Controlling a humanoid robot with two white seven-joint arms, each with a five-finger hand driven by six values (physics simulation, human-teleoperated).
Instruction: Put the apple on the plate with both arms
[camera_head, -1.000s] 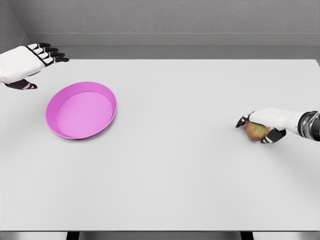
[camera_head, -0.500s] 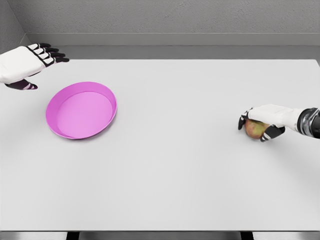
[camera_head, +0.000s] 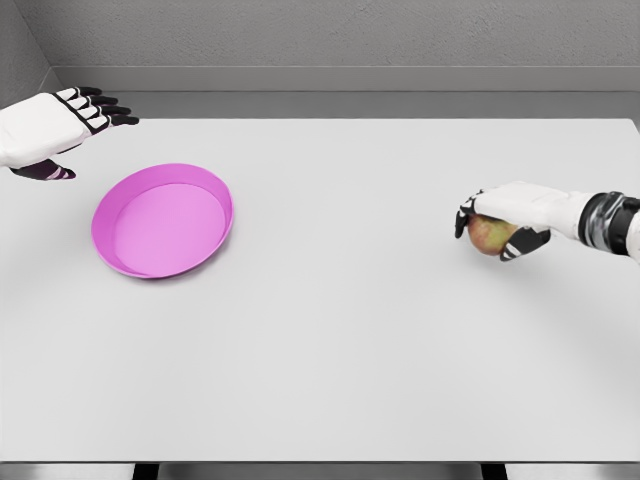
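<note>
Head view — apple under right hand, fingers curled round it.

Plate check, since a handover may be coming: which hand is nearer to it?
Left. The left hand hovers open just up-left of the plate; the right hand grips the apple far across the table.
</note>
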